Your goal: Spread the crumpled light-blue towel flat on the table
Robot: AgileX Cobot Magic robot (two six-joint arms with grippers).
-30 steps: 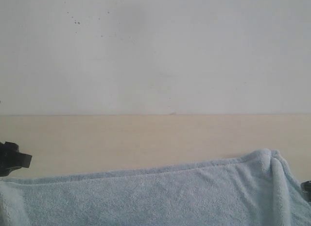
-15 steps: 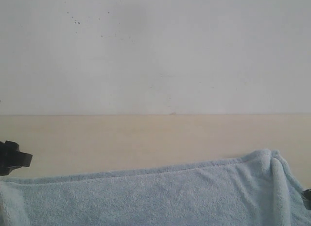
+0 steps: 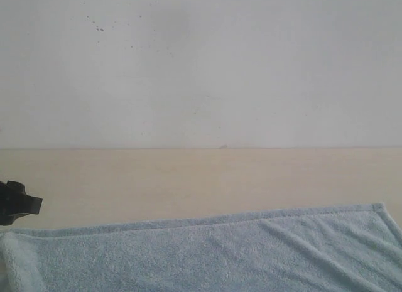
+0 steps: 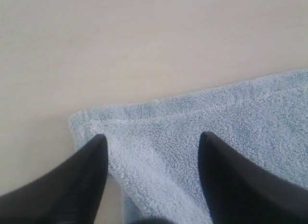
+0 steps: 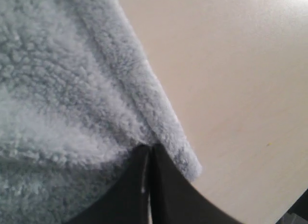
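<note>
Pale-blue terry low in the frame: found the towel (image 3: 207, 257) lying across the bottom, on the beige table (image 3: 188, 179). Saw the left gripper (image 4: 151, 137) with jaws spread wide astride a towel corner, holding nothing. Saw the right gripper (image 5: 148, 148) with jaws pressed together beside the hemmed edge

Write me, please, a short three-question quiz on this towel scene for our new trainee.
1. True or false: the left tool has its jaws apart above a corner of the towel.
2. The right tool is: A open, B shut, C out of view?
3. What surface does the towel lie on?
Key: 1 true; 2 B; 3 the table.
</note>
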